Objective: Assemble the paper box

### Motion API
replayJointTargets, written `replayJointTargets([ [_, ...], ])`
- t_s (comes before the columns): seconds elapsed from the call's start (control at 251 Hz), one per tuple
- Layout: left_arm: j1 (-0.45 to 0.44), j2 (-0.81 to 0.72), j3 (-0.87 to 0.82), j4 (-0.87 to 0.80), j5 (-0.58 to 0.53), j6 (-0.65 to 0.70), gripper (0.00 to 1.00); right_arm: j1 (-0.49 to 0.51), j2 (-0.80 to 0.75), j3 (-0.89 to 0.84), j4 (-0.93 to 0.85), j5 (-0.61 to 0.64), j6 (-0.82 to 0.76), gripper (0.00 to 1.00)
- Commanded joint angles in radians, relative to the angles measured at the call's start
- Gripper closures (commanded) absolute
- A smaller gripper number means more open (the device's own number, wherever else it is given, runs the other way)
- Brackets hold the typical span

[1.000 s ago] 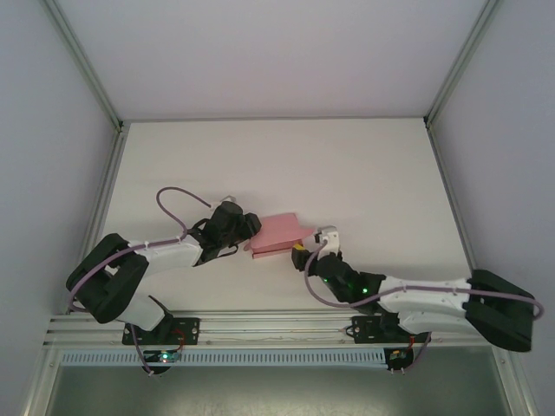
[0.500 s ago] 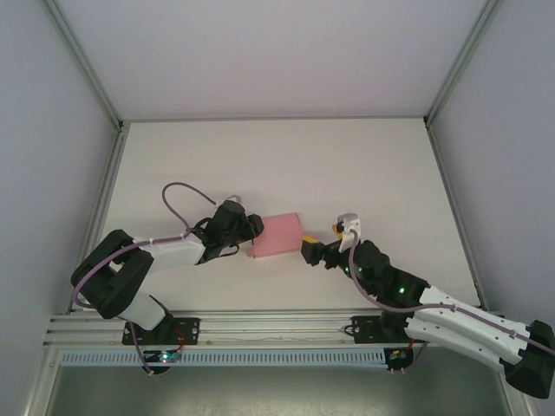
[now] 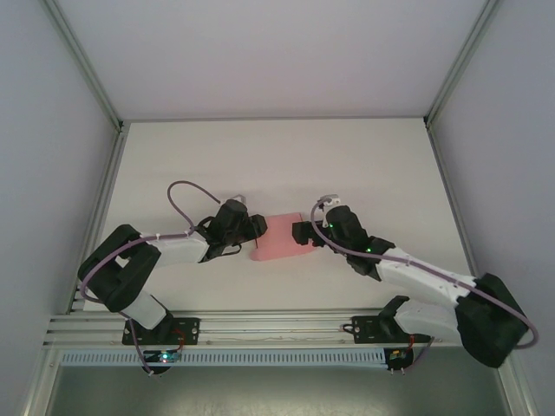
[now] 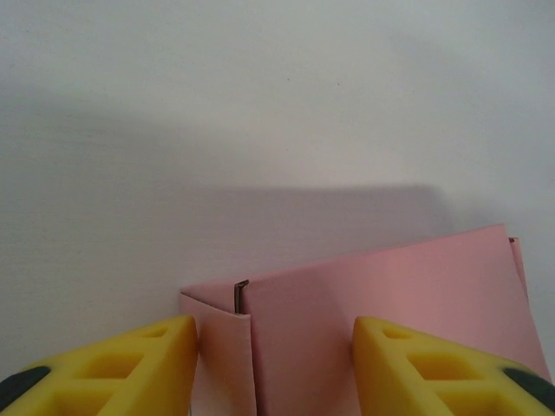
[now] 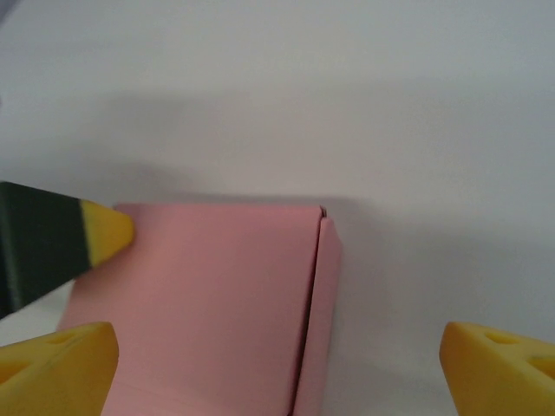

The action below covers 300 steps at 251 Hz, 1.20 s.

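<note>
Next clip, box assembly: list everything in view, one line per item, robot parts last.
paper box: one, pink, middle of the table, between the two pincers
table: one, white, under the box and both arms
rail: one, silver, along the table's near edge
enclosure walls: three, pale grey, at the left, right and back
cables: two, purple, one along each arm
arms: two, white and black, reaching in from left and right
left pincer: one, yellow fingers, part open, at the box's left end
right pincer: one, yellow fingers, open, at the box's right end
</note>
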Motion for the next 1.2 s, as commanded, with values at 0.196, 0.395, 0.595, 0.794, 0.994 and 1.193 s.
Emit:
replayJointTargets([
  [0.196, 0.010, 0.040, -0.003, -0.039, 0.022, 0.038, 0.56, -0.063, 0.237, 0.041, 0.139, -0.177, 0.001, 0.13],
  [0.395, 0.010, 0.049, -0.006, -0.033, 0.032, 0.037, 0.57, -0.113, 0.393, 0.047, 0.207, -0.367, 0.025, 0.28],
  [0.595, 0.011, 0.056, -0.004, -0.029, 0.039, 0.041, 0.61, -0.144, 0.499, -0.006, 0.360, -0.461, 0.112, 0.54],
  [0.794, 0.011, 0.063, 0.000, -0.026, 0.047, 0.044, 0.66, -0.163, 0.573, -0.037, 0.479, -0.538, 0.169, 0.69],
  [0.994, 0.011, 0.061, -0.001, -0.016, 0.057, 0.047, 0.68, -0.175, 0.548, -0.053, 0.498, -0.536, 0.176, 0.77],
  [1.193, 0.015, 0.049, -0.013, 0.008, 0.058, 0.041, 0.71, -0.178, 0.464, -0.023, 0.402, -0.530, 0.151, 0.48],
])
